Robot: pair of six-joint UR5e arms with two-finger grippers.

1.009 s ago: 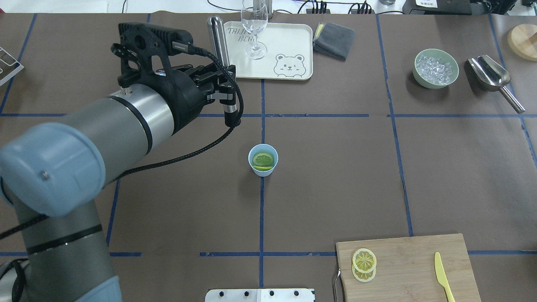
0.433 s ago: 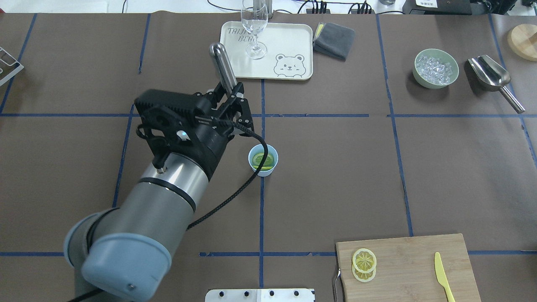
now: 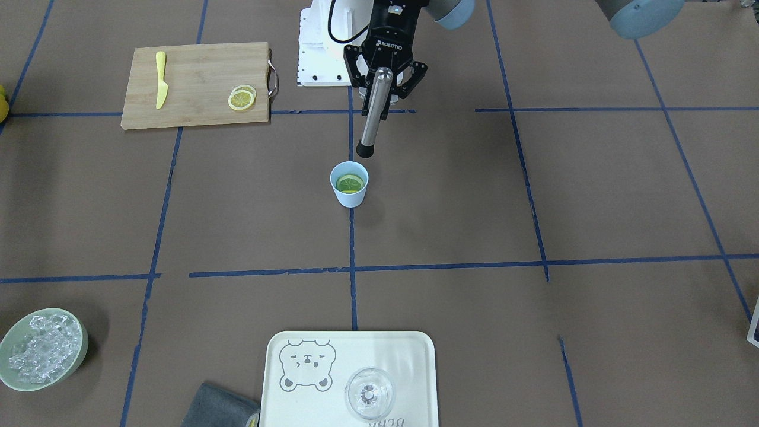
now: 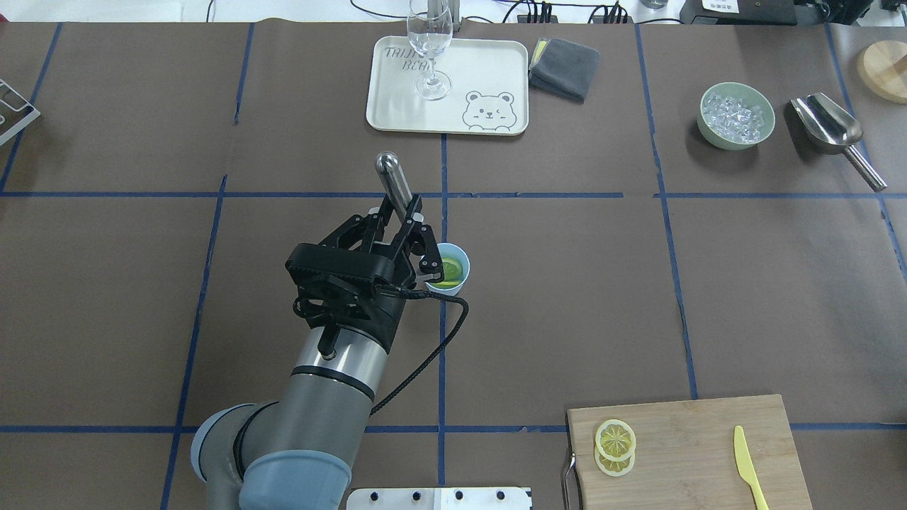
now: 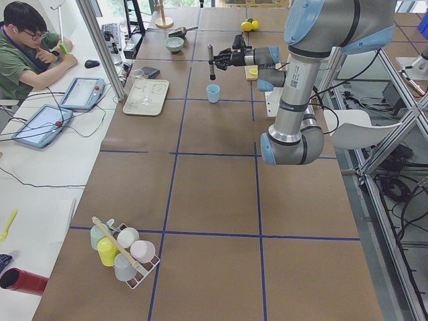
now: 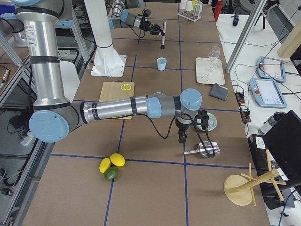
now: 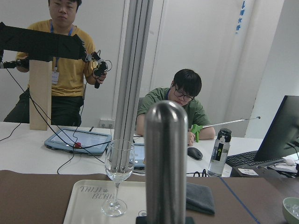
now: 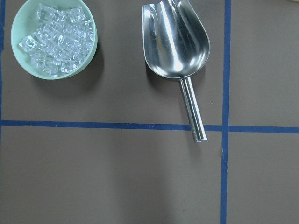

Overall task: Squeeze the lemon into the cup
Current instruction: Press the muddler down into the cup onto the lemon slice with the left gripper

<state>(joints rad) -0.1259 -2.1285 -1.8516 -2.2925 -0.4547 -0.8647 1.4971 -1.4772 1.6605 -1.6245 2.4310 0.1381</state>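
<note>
**Fig.** The left gripper [image 3: 384,89], its fingers clamped on an upright steel muddler [image 3: 372,118], hung over the light-blue cup [image 3: 350,198] midway between the table's edges. The lemon slice [image 3: 350,182] lay flat inside, beneath the muddler's tip. The right gripper [image 6: 182,137] stood well apart, its fingers fully open.

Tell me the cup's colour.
Light blue. The cup shows best in the exterior front-facing view.

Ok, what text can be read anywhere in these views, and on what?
"ROBOTIQ": black body of the left gripper, shut on a steel rod.
"BEAR", under a word like "TAIJI", unsure: cream rectangular tray with bear drawing.
Blue wall sign, left wrist view: too blurred to read.
</note>
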